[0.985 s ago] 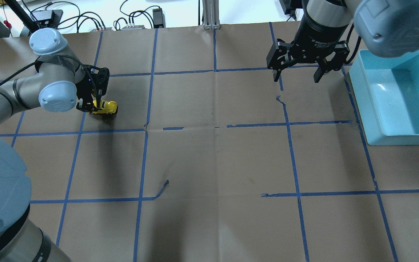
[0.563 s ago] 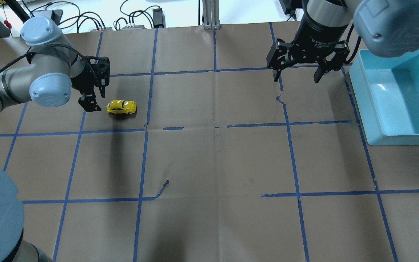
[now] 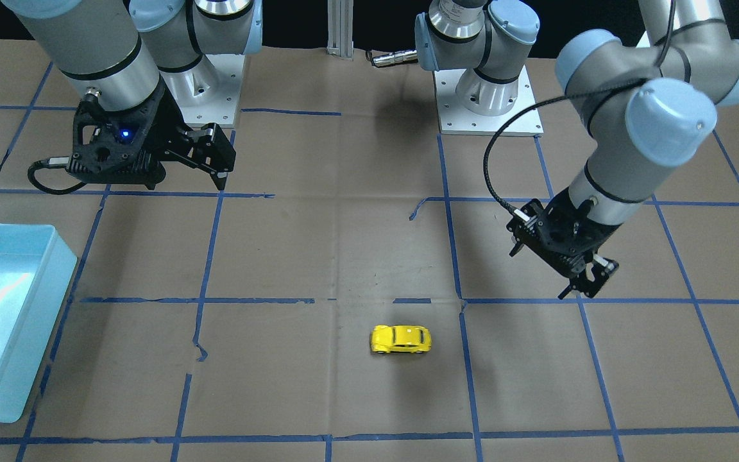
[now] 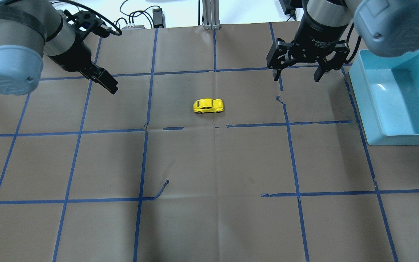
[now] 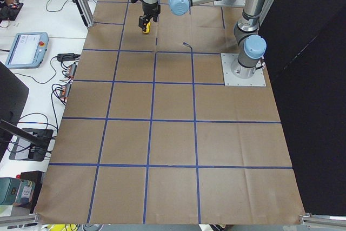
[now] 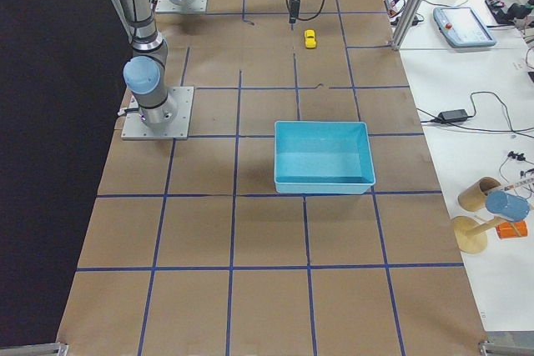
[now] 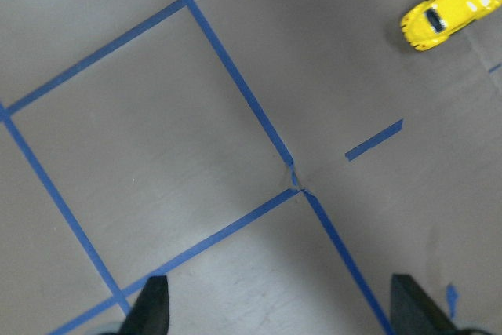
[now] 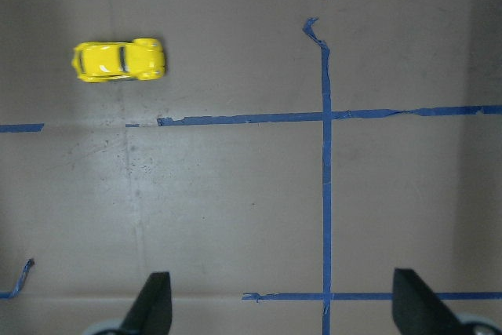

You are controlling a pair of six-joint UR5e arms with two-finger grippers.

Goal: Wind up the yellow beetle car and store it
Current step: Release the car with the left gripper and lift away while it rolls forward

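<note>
Robotics lab — paper-covered table (image 4: 213, 163), blue tape grid (image 4: 143, 163), teach pendant (image 6: 464, 27), loose cables (image 4: 136, 14) — white side bench (image 6: 467, 72)

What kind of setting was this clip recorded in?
Most likely a robotics lab test bench: two robot arms bolted on base plates to a paper-covered table marked with a blue tape grid, and a control tablet on the side bench.

Glossy yellow beetle car (image 4: 208, 106); matt paper table cover (image 4: 213, 163); shiny plastic bin (image 4: 402, 139).
</note>
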